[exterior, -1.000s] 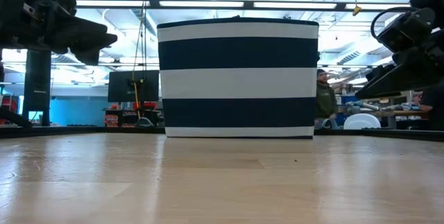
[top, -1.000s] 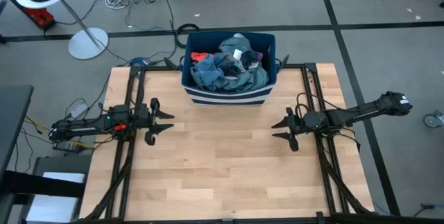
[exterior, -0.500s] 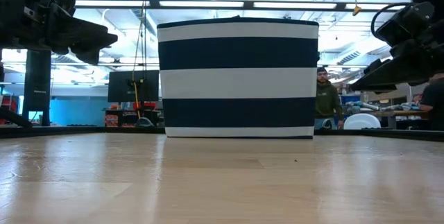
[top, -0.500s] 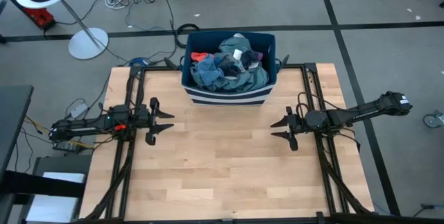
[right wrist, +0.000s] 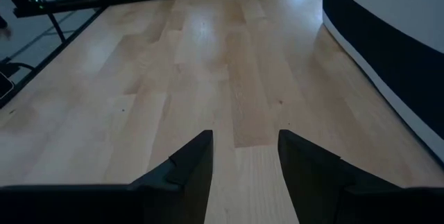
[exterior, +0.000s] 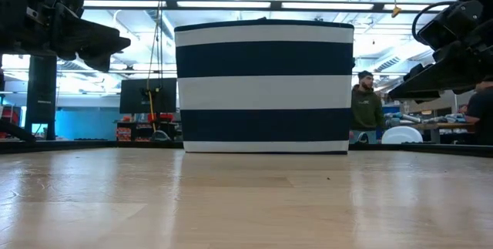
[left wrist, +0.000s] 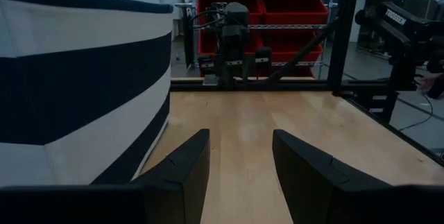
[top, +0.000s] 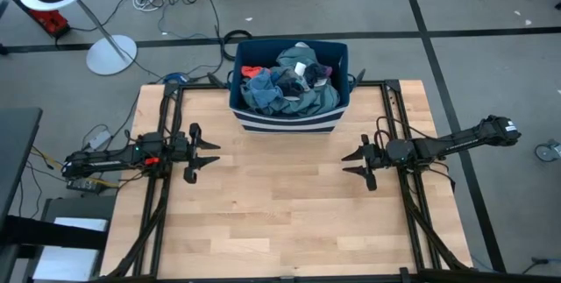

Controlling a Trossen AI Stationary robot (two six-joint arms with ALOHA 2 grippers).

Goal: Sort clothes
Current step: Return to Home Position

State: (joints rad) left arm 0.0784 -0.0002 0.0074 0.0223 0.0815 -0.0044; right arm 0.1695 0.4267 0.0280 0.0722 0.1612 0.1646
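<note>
Clothes (top: pixel 289 83) are lying heaped inside the navy bin (top: pixel 285 123) with white stripes, which is sitting at the upper middle of the high view, on the far edge of the wooden surface (top: pixel 280 217). Teal-grey, blue, dark and red pieces are showing above its rim. The left hand (top: pixel 211 154) is hovering at the middle left of that frame, well apart from the bin, its fingers part open and gripping nothing. The right hand (top: pixel 347 164) is mirroring it at the middle right, likewise part open and empty, and both are pointing inward over bare wood. A floor lamp (top: pixel 111 55) is standing on the floor in the upper left corner. In the low view the bin is filling the centre of the frame, resting upright on the surface, with the left arm (exterior: pixel 62 25) hanging in at the upper left and the right arm (exterior: pixel 451 45) at the upper right, both clear of the wood. A person (exterior: pixel 367 110) in a dark top is standing in the room behind, just right of the bin. In the left wrist view the two dark fingers (left wrist: pixel 184 172) are standing parted with only bare wood between them. The striped bin wall is rising just beside them, with a bit of teal-grey cloth peeking over its rim, and the right arm is facing them from across the surface in front of red shelving (left wrist: pixel 277 9). In the right wrist view that hand's fingers (right wrist: pixel 187 168) are also standing parted over bare wood, holding nothing, with the bin's wall curving past on one side.
</note>
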